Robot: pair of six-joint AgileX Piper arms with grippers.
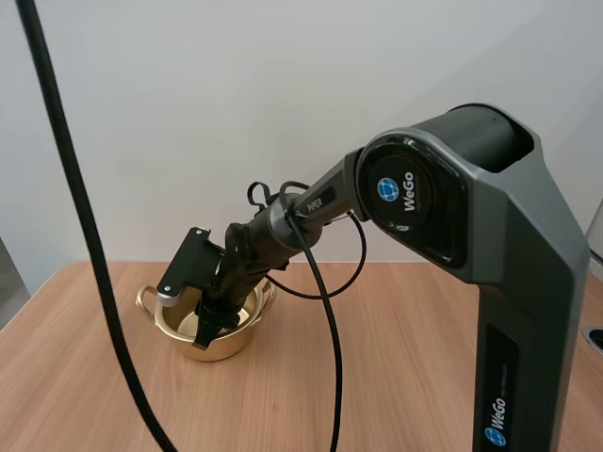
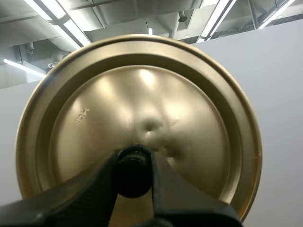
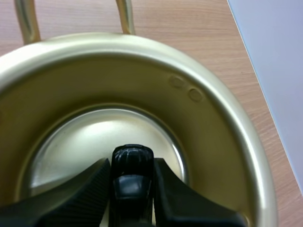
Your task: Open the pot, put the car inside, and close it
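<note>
Right wrist camera close above pot [image 3: 222, 113]

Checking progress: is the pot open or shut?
Open. The left gripper holds the lid aloft; the right gripper holds the car inside the pot.

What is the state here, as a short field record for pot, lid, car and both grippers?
pot: gold, open, on the table
lid: held in the air by its black knob
car: black, pinched over the pot's floor; contact unclear
left gripper: shut on the lid's knob
right gripper: shut on the car, reaching into the pot
step: car not yet released; lid not yet back
</note>
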